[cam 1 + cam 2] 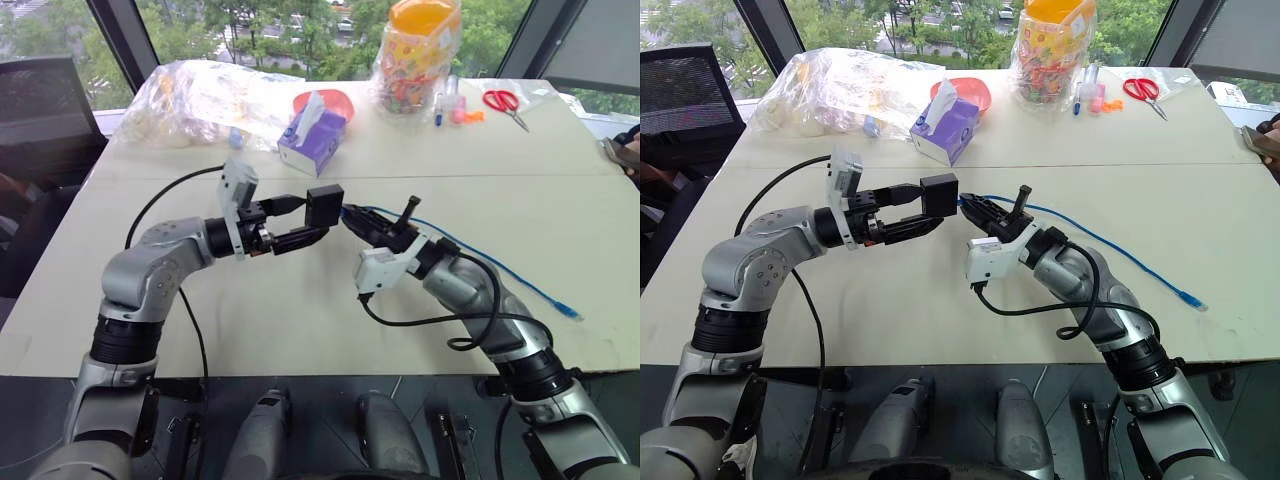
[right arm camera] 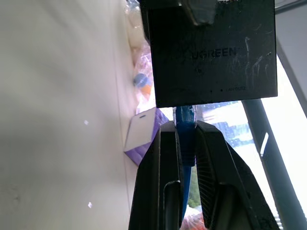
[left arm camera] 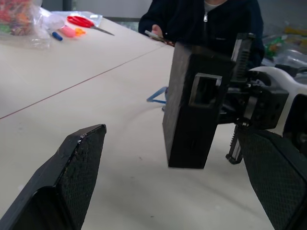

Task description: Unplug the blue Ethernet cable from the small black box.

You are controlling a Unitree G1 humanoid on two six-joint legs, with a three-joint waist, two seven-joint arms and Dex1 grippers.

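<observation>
The small black box (image 1: pixel 325 207) hangs above the table, flat and upright, with an empty port (image 3: pixel 207 90) on the side facing the left wrist camera. The blue Ethernet cable (image 2: pixel 185 120) is plugged into its opposite edge. My right gripper (image 1: pixel 350 218) is shut on the plug right at the box. From there the cable trails over the table to its loose end (image 1: pixel 572 312) at the right. My left gripper (image 1: pixel 308 220) is open, its fingers (image 3: pixel 79 165) standing wide on either side of the box, apart from it.
A purple tissue box (image 1: pixel 312 135), a red bowl (image 1: pixel 338 100) and a clear plastic bag (image 1: pixel 200 95) lie at the back. A jar of colourful items (image 1: pixel 415 50), markers (image 1: pixel 450 108) and red scissors (image 1: pixel 505 102) lie back right. A person (image 3: pixel 206 19) sits at the table's right side.
</observation>
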